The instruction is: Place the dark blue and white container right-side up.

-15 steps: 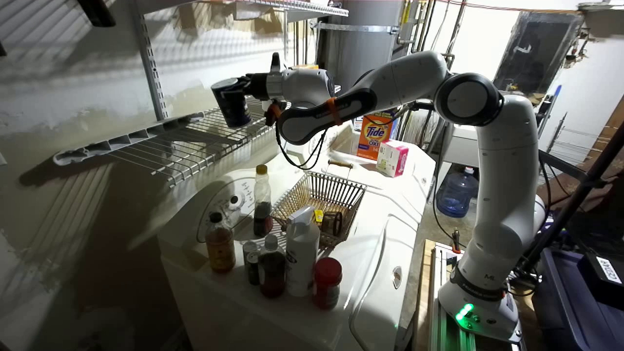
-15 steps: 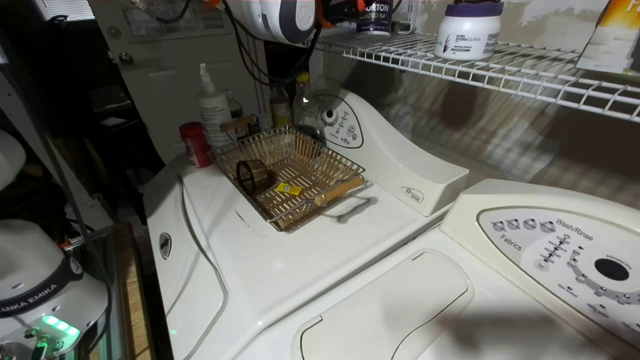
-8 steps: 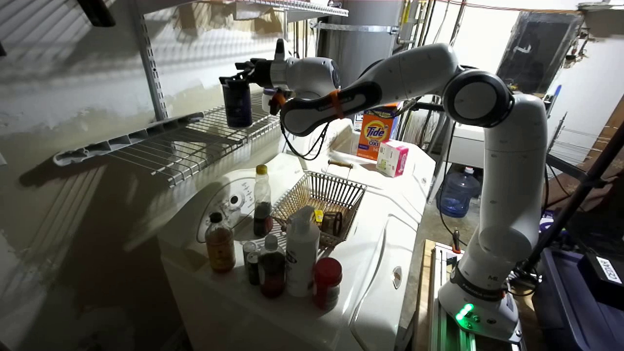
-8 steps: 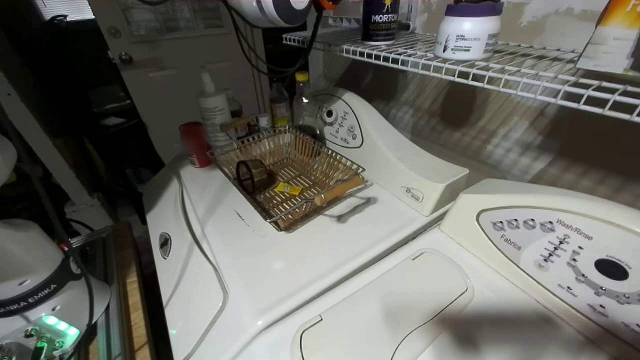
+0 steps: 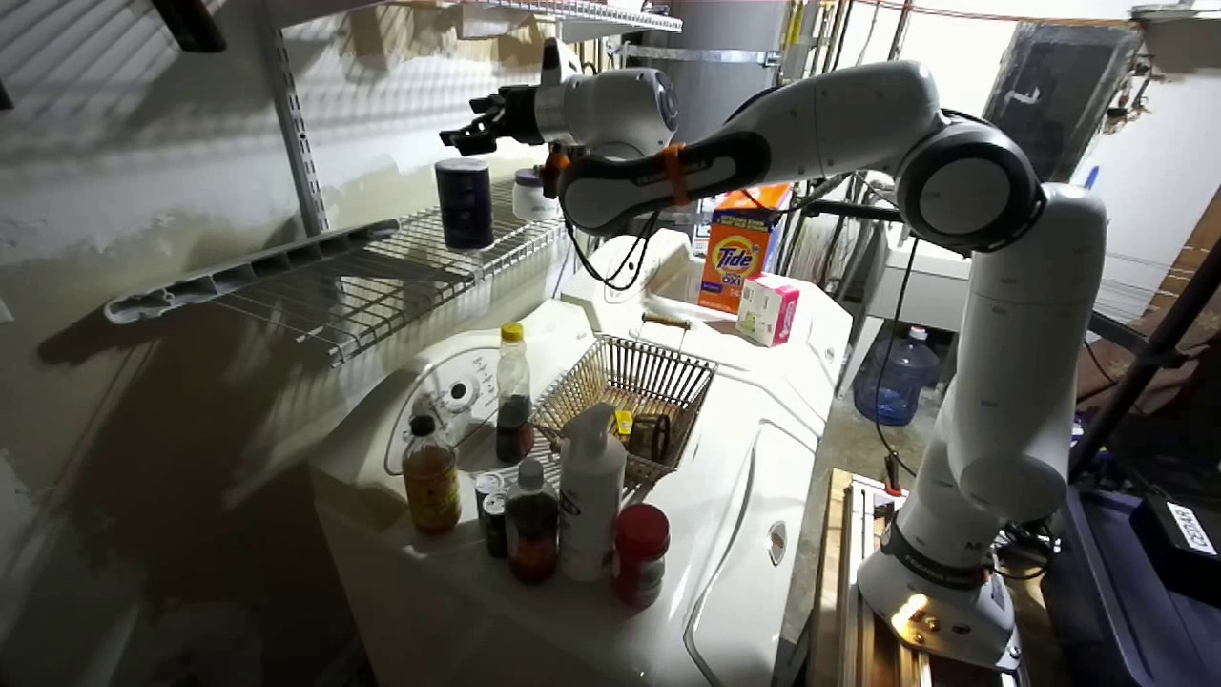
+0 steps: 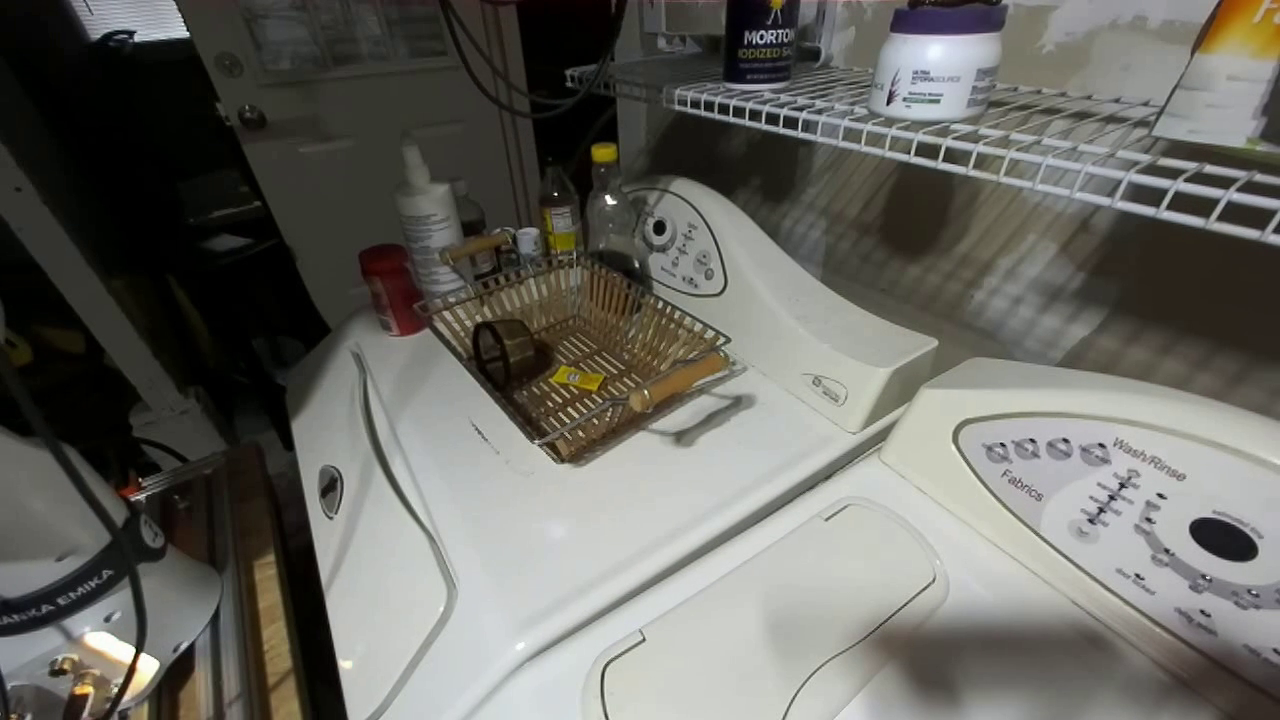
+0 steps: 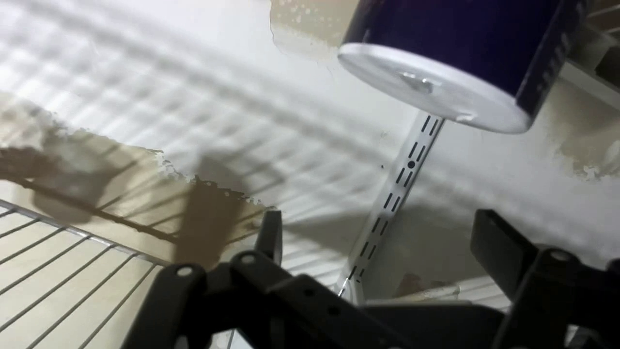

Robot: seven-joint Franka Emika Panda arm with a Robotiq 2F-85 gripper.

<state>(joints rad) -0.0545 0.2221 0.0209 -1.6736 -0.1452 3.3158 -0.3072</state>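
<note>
The dark blue and white container (image 5: 465, 205) is a dark blue canister with a white top, labelled as Morton salt. It stands upright on the wire shelf (image 6: 1000, 165), its label reading right way up in an exterior view (image 6: 760, 45); its upper part is cut off there. My gripper (image 5: 466, 126) is open and empty, a little above the container's top and apart from it. In the wrist view the container (image 7: 455, 48) shows its white end with a metal spout, beyond my spread fingers (image 7: 378, 232). The gripper is out of view in an exterior view.
A white jar with a purple lid (image 6: 935, 65) stands on the shelf near the container. Below, a wicker basket (image 5: 658, 355) sits on a white appliance (image 6: 560, 560). Several bottles stand beside it, with a red-lidded jar (image 5: 641, 553). A Tide box (image 5: 734, 253) stands behind.
The container has gone from tilted beside the open gripper to upright on the shelf. The gripper has moved up off it. The base light has turned from green to yellowish white.
</note>
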